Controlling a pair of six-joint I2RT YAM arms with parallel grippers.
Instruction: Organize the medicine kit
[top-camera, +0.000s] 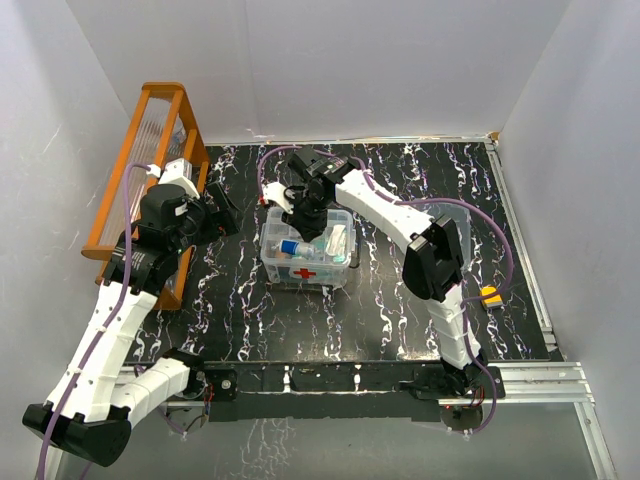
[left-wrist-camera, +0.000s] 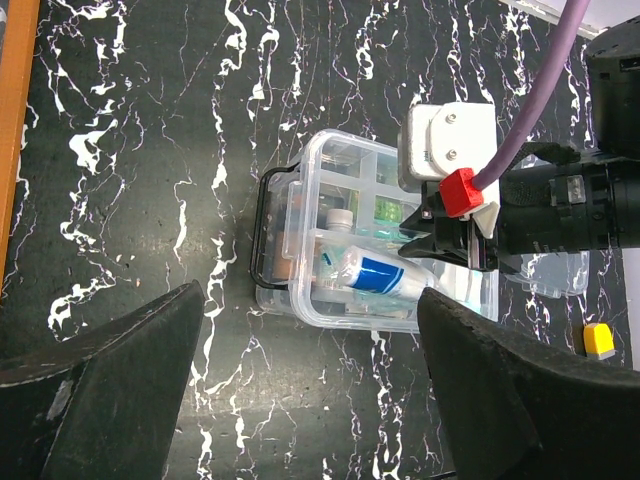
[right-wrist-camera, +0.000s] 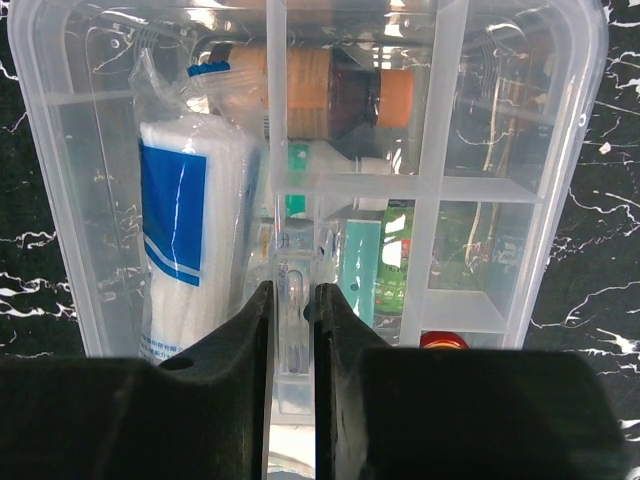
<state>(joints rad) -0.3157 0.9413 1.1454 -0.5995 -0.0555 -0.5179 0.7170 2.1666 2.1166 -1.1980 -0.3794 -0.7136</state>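
Fingers (right-wrist-camera: 235, 345) of the right gripper (right-wrist-camera: 290, 300) were pinched shut on a thin upright tab at the middle of the clear divided plastic tray (right-wrist-camera: 440, 190), which sat in the top of the clear rectangular plastic box with a red cross (top-camera: 305, 272). Under the tray, a white gauze roll with a blue label (right-wrist-camera: 185, 230) lay at 7 o'clock of the tab. A brown bottle with an orange band (right-wrist-camera: 335, 95) lay at 9 o'clock.

The tray looked light, stiff and slick, and its thin walls seemed likely to crack under a hard squeeze. That central tab seemed the right place to hold it, since a straight lift there would probably keep it level. A pull off to one side might have caught it on the box rim. The filled box itself would be heavier and seemed better taken by its rim or by the dark handle (left-wrist-camera: 262, 230) at its end.

The box stood on the black white-veined surface (top-camera: 400, 330), just toward 9 o'clock of its centre. The left gripper (top-camera: 222, 210) hung with its fingers spread wide and empty at 9 o'clock of the box. Beyond it, the orange slatted rack (top-camera: 130, 170) stood at the 10 o'clock edge.
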